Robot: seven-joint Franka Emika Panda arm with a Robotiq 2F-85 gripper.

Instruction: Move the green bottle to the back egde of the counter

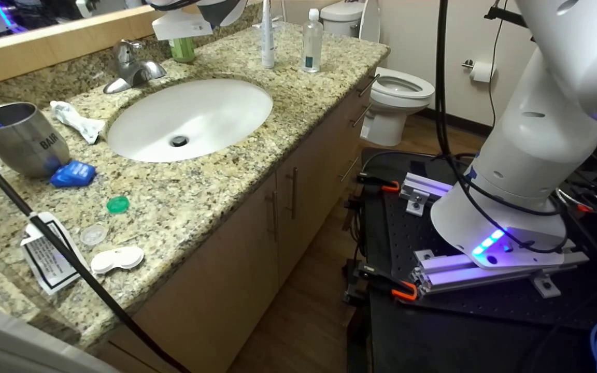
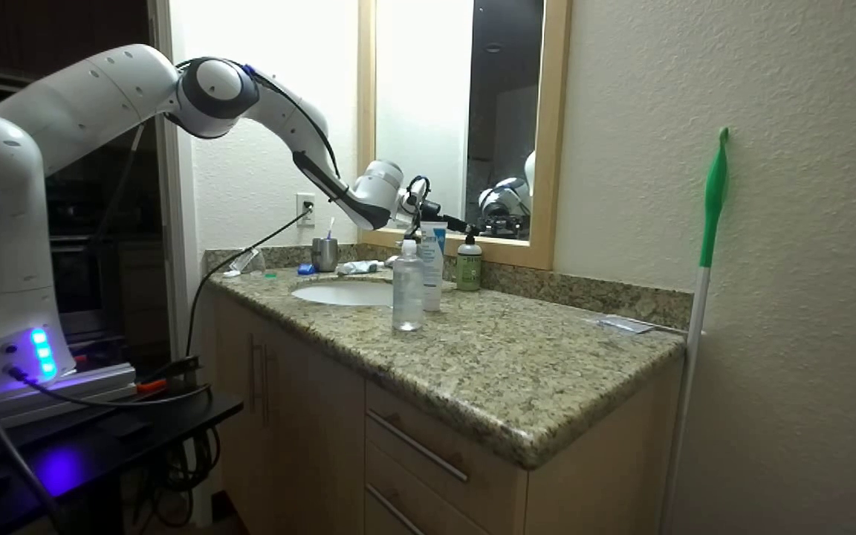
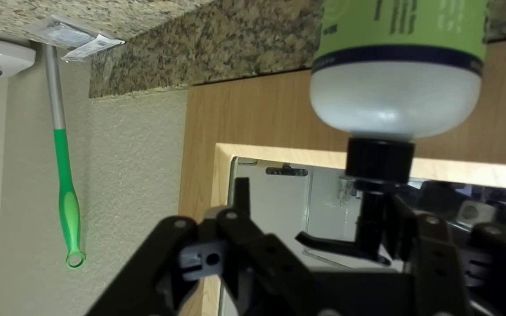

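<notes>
The green bottle is an upright soap bottle with a green label, a pale shoulder and a black pump. It stands on the granite counter [image 2: 517,349] near the backsplash, right of the white tube, in an exterior view [image 2: 468,269]. In another exterior view its lower part [image 1: 182,50] shows beside the faucet; its top is hidden behind the wrist. In the upside-down wrist view the bottle [image 3: 398,26] is large, with its pump between the fingers, closer to the right-hand finger. My gripper [image 3: 319,197] is open around the pump; whether a finger touches it, I cannot tell.
A clear bottle [image 2: 408,290] and a white tube [image 2: 433,260] stand before the gripper. The faucet [image 1: 132,67], sink [image 1: 189,122] and metal cup [image 1: 24,140] are alongside. The mirror frame [image 2: 550,148] is close behind. A flat packet [image 2: 623,324] lies by the backsplash.
</notes>
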